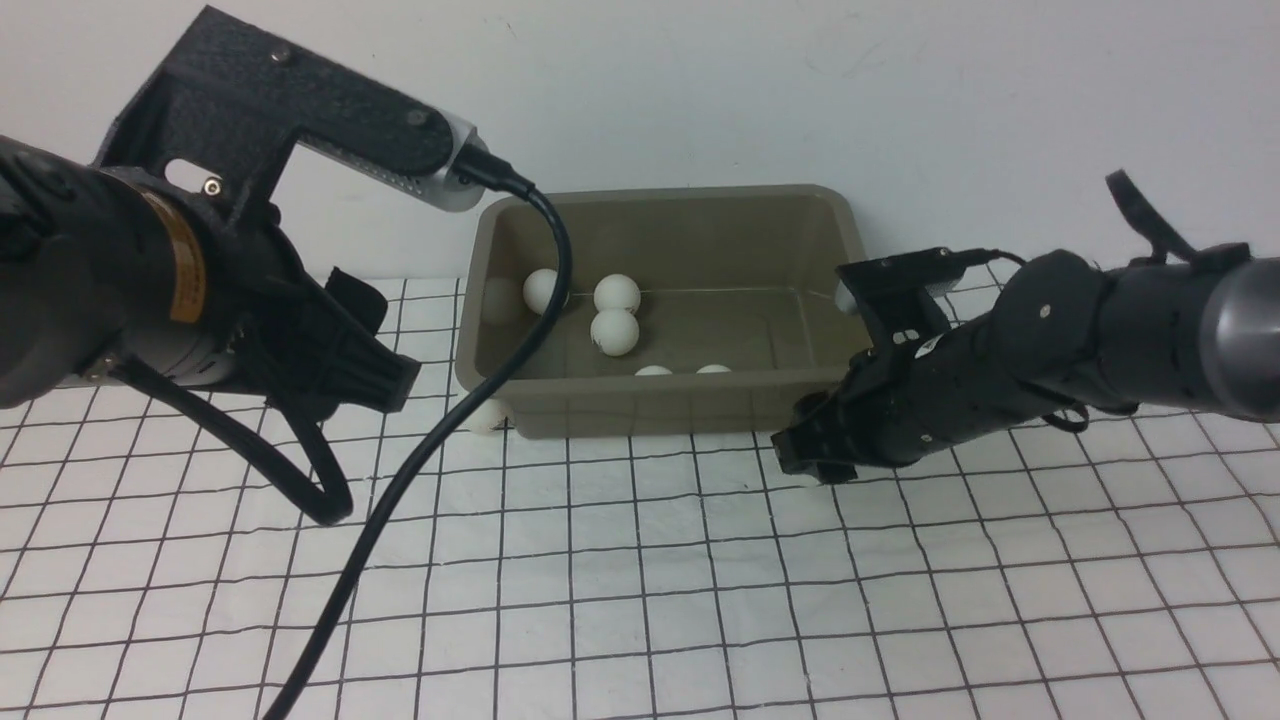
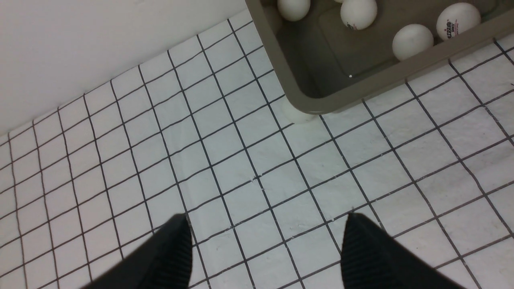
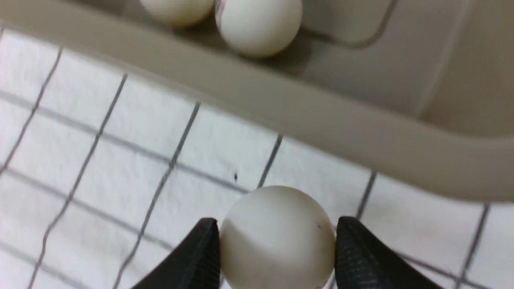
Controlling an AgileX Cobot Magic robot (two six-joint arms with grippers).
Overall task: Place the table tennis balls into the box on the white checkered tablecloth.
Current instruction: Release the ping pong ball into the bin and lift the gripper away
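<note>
Now | right tool [image 3: 277, 224] clenches ball [image 3: 277, 245] just outside box [image 3: 321, 120] rim | left tool [image 2: 267, 217] spread over cloth [image 2: 120, 160]

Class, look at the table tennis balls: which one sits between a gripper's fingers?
The ball pinched between the right gripper's fingers, just outside the box. Five other balls lie inside it; a loose ball sits at its near left corner, ungripped.

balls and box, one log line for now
right claw shut on held ball outside box | left claw open, empty | loose ball at box corner | other balls in box
</note>
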